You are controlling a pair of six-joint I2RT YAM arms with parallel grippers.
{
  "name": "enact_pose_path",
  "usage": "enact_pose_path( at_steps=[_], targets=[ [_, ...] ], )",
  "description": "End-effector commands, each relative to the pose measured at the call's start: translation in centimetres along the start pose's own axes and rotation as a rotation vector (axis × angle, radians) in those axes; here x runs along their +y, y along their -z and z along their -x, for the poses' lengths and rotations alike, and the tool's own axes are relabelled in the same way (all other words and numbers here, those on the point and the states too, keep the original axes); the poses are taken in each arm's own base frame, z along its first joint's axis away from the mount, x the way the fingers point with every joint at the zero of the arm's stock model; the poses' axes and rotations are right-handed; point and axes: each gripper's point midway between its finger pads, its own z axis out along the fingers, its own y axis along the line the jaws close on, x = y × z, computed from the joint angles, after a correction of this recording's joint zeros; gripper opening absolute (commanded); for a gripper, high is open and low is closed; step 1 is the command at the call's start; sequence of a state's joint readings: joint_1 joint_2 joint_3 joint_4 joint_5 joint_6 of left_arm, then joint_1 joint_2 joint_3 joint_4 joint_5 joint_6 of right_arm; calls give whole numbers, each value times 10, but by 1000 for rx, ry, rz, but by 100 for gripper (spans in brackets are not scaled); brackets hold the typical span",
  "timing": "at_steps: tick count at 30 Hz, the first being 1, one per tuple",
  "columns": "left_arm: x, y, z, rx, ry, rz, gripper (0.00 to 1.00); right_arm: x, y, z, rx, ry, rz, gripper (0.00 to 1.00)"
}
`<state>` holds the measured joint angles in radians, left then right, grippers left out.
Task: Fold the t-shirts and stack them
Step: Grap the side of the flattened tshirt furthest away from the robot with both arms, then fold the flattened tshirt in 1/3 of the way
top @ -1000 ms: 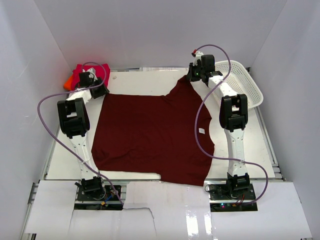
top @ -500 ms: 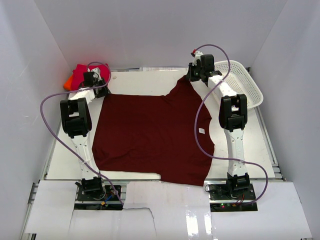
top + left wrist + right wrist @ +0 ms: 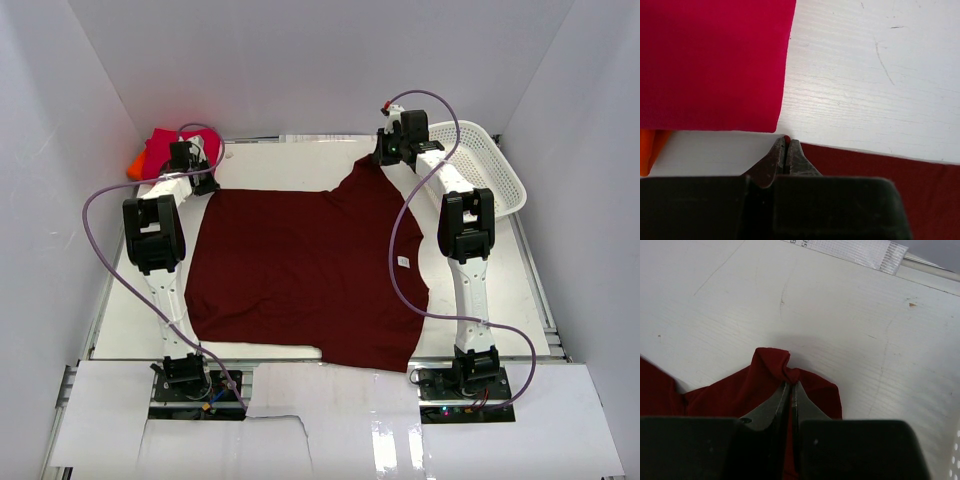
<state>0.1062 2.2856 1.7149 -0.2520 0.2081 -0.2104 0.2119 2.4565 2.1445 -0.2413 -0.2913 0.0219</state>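
A large dark maroon t-shirt [image 3: 300, 270] lies spread flat over the middle of the table, a small white label [image 3: 403, 262] showing near its right side. My left gripper [image 3: 786, 141] is shut on its far left corner, a sliver of maroon cloth [image 3: 880, 172] pinched at the tips. My right gripper [image 3: 791, 384] is shut on the bunched far right corner of the maroon shirt [image 3: 775, 365]. A folded crimson-red t-shirt [image 3: 710, 60] lies just beyond the left gripper [image 3: 190, 165], over an orange t-shirt [image 3: 651, 150].
A white mesh basket [image 3: 490, 165] stands at the back right, beside the right arm. White walls close in the table on three sides. Bare tabletop [image 3: 875, 75] stretches behind the maroon shirt's far edge.
My left gripper has gone from open to shut on the maroon shirt's far left corner, after shifting slightly to the right. The right gripper has kept its hold and place.
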Motion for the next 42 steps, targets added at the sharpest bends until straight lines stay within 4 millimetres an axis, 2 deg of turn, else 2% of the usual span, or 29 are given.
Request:
enact_pose_path(
  at_steps=[1, 2, 3, 7, 12, 13, 16, 18, 22, 29, 36, 42],
  targets=[
    [-14, 5, -15, 54, 19, -31, 0, 9, 8, 20, -34, 32, 19, 8],
    [-17, 12, -7, 28, 18, -32, 0, 11, 12, 25, -42, 36, 21, 8],
    [-16, 15, -8, 20, 22, -24, 0, 12, 14, 25, -43, 37, 24, 8],
    [-22, 34, 8, -27, 16, -26, 0, 15, 23, 24, -28, 76, 25, 8],
    [-32, 60, 28, -87, 16, -39, 0, 28, 47, 30, -31, 101, 47, 8],
    [-31, 62, 20, -86, 24, -37, 0, 31, 50, 30, -29, 108, 44, 8],
    [-34, 75, 29, -141, 25, -39, 2, 40, 67, 35, -32, 146, 25, 8],
    [-35, 81, 32, -159, 25, -43, 2, 42, 72, 30, -25, 152, 23, 8],
    [-37, 84, 34, -165, 24, -46, 0, 44, 86, 37, -42, 165, 9, 8],
    [-37, 80, 34, -155, 32, -46, 0, 50, 96, 44, -63, 174, 9, 8],
    [-30, 77, 19, -126, 47, -21, 0, 52, 108, 37, -49, 180, -9, 8],
    [-22, 81, 21, -135, 67, -16, 0, 52, 124, 35, -55, 186, -37, 8]
  ],
)
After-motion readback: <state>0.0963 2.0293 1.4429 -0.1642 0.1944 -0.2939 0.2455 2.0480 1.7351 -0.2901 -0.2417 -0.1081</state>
